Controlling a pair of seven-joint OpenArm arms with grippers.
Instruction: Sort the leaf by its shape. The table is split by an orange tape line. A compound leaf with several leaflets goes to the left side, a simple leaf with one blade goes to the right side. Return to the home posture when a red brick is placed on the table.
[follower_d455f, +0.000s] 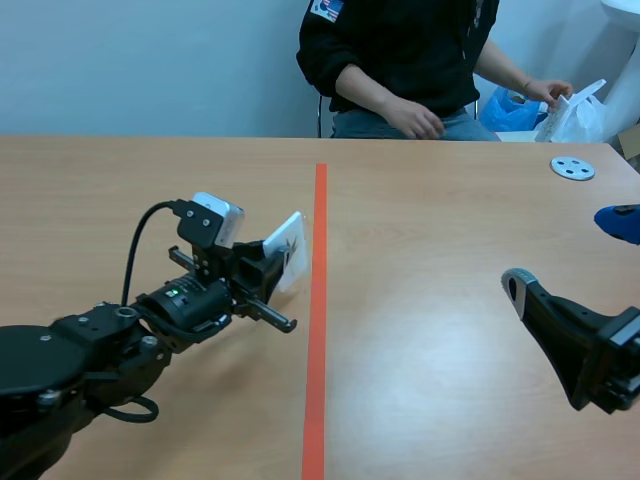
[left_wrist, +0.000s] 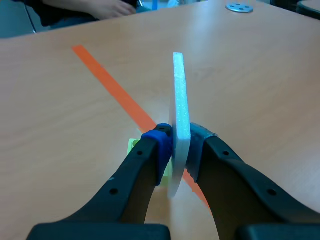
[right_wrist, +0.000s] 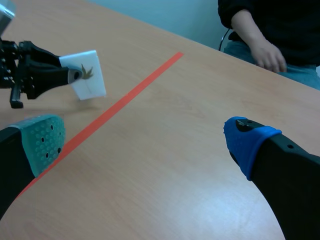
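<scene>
A white card with a small star-shaped leaf printed on it sits pinched between the fingers of my left gripper. It is held up on the left side, close to the orange tape line. In the left wrist view the card stands edge-on in the left gripper, over the tape. The right wrist view shows the card face-on, with the leaf brownish-green and several-pointed. My right gripper is low on the right side, open and holding nothing.
A person sits across the table, one hand resting at its far edge and the other on a white bag. A round metal disc lies at the far right. A small yellow-green thing shows beside my left finger.
</scene>
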